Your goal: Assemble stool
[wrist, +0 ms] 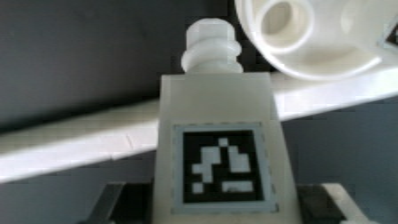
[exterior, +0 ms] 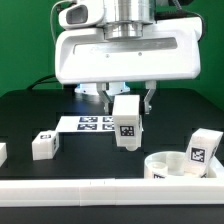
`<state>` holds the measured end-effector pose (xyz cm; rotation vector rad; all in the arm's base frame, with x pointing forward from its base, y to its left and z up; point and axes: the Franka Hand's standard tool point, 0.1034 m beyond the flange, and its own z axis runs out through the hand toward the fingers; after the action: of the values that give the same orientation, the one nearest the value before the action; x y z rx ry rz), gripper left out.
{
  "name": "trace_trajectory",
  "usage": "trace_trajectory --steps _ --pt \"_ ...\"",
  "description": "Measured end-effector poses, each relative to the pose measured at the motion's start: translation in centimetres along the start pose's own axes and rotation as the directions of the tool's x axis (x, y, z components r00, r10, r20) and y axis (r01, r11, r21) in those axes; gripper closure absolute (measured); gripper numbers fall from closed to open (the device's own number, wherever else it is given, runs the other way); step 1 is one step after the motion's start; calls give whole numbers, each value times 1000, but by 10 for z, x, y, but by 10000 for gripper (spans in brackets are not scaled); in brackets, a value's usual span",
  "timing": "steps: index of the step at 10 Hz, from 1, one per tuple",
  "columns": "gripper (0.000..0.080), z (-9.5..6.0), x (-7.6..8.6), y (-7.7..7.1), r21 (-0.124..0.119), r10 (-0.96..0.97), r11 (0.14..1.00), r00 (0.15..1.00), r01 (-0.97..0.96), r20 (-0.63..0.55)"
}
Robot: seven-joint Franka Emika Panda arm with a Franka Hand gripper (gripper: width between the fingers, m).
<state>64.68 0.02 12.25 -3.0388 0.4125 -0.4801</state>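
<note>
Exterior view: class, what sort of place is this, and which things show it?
Probably a robotics lab bench: a black table, a marker board printed with tags, and a gripper holding a tagged leg block.

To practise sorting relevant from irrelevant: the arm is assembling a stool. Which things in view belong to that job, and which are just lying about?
Job: seat; held leg; leg by seat; lone leg at the exterior view's left; border rail, bracing the seat.
Lying about: marker board.
</note>
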Motion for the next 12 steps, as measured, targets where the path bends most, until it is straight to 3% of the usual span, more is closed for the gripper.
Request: trace_trajectory --steps 3,7,10,12 --pt "459 3 -5 -2 -1 -15 1000 998 15 -57" --pt "459 4 -14 -30 4 -88 996 993 88 -80" --pt "459 5 -11 -30 4 -89 996 989 91 -118" --pt "459 4 -10 -37 11 -101 994 962 107 -253"
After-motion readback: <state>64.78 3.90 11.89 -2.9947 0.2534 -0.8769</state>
